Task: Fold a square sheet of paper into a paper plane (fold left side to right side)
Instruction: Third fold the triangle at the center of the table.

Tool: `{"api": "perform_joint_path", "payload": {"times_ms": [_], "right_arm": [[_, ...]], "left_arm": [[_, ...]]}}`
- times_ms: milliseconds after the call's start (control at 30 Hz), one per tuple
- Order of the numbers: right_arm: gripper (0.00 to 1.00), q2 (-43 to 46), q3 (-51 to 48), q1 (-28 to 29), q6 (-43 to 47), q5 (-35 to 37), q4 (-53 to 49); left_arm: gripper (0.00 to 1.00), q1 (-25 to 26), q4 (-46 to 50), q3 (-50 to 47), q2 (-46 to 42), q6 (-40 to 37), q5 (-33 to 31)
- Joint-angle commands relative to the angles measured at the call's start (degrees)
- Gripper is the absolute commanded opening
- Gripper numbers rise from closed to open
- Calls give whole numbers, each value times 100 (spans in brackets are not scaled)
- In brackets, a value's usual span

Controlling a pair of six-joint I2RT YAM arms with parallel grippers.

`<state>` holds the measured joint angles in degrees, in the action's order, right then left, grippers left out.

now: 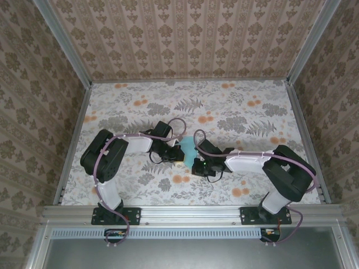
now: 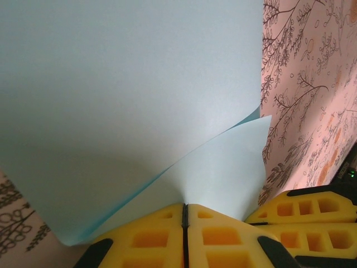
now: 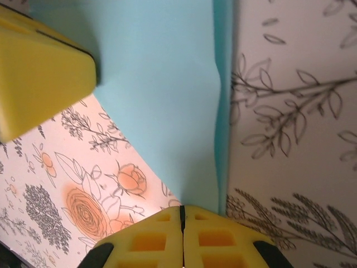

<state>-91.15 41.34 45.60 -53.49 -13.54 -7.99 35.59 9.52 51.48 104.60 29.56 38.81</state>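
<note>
Top view: paper sheet (image 1: 188, 150) mid floral tabletop (image 1: 252, 112), between my left claw (image 1: 178, 159) and my right claw (image 1: 197, 166), both partly covering it.

Left wrist: left claw (image 2: 185, 207) pinched closed on sheet (image 2: 128, 100) edge. Light cyan, unmarked, two layers spreading upward from the pads.

Right wrist: right claw (image 3: 182, 209) clamped on sheet (image 3: 167, 100) near edge. Soft crease along its right side; left claw (image 3: 39, 78) at far corner.

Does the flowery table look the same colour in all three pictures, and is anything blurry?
Top external: even light, table greyish and sharp. Left wrist: table tinted pink, paper washed pale. Right wrist: same pink tint; a yellow finger at top left is blurred.
</note>
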Motion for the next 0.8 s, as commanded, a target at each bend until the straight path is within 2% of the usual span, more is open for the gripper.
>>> {"api": "perform_joint_path", "payload": {"times_ms": [0, 300, 567, 767], "right_arm": [[7, 162, -313, 60, -185, 113, -730], [7, 492, -603, 61, -285, 185, -662], [7, 1321, -381, 65, 149, 119, -409], [7, 725, 83, 55, 323, 198, -280]], "left_arm": [[9, -1, 472, -64, 320, -154, -501], [9, 0, 458, -53, 298, -140, -492], [9, 18, 454, -46, 272, -108, -494], [9, 33, 439, -27, 281, -100, -480]]}}
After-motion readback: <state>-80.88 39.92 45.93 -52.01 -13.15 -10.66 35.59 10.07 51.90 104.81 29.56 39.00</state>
